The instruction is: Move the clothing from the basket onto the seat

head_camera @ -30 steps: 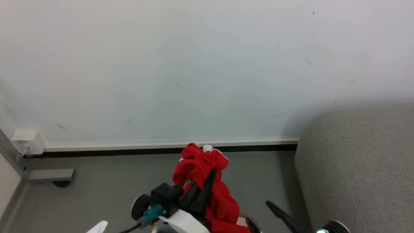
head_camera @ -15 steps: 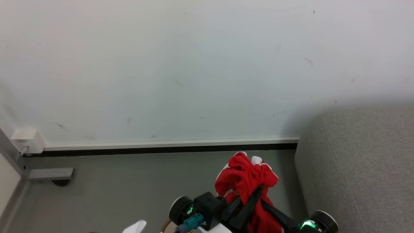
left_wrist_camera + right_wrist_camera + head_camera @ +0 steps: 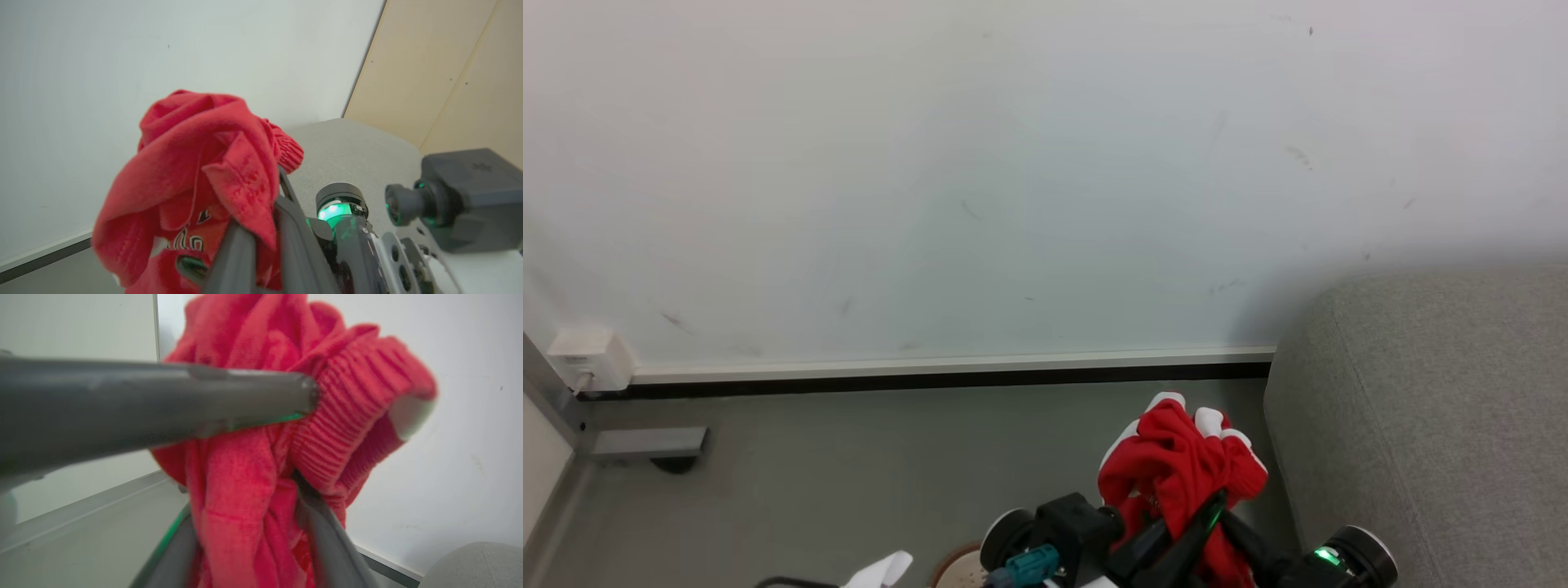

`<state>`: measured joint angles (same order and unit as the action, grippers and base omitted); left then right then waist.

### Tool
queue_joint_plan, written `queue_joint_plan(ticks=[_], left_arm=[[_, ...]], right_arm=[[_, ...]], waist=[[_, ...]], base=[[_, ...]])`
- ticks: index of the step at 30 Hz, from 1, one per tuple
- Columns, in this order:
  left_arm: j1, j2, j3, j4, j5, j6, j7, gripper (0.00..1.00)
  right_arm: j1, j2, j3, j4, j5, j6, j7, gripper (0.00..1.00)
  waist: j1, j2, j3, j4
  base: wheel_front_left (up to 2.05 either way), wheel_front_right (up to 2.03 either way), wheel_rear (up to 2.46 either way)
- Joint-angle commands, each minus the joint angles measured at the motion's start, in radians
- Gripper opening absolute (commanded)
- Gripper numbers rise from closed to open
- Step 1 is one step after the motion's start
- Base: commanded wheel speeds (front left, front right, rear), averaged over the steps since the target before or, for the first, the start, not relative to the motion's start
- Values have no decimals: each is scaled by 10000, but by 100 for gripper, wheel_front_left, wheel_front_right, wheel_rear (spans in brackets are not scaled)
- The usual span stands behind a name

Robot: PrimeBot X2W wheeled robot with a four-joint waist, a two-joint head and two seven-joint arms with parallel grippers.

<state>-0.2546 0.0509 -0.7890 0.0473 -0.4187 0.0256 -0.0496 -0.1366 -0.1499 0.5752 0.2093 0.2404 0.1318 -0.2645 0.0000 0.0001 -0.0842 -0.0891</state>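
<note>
Red clothing (image 3: 1176,457) held up just beside the seat (image 3: 1437,408)
Left claw (image 3: 1188,523) pinched tight on it; right claw (image 3: 245,506) straddles it, fingers spread wide, grip unclear.

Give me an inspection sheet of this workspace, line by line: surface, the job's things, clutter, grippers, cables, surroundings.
Surface: plain grey floor.
Job's things: red clothing bunched in the air beside the seat, not on it; basket probably the brown-rimmed edge at the bottom of the head view.
Clutter: grey metal foot on a dark caster, far left.
Grippers: left gripper shut on the clothing; right gripper with jaws apart, straddling it.
Cables: teal plug and dark cable near the left wrist.
Surroundings: scuffed white wall, baseboard, wall box, beige panel.
</note>
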Motion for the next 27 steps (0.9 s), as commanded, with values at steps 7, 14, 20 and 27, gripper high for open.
queue_joint_plan(ticks=[7,14,20,27], left_arm=[[60,124,31,48,63,206,-76,76],[131,199,15,405,148,320,-238,100],[131,203,-100,674,141,293,-471,100],[75,180,-172,1011,185,307,-733,100]], right_arm=[[203,-132,-106,-72,488,-23,2,0],[457,-359,-873,-466,915,-21,0,0],[645,-768,-1810,-805,1064,-21,0,0],[861,-1030,-2561,-1125,1082,-21,1,0]], waist=[[0,-1,-24,-35],[0,-1,-18,-259],[0,-1,64,-686],[0,-1,138,-1299]], base=[[0,0,0],[0,0,0],[0,0,0],[0,0,0]])
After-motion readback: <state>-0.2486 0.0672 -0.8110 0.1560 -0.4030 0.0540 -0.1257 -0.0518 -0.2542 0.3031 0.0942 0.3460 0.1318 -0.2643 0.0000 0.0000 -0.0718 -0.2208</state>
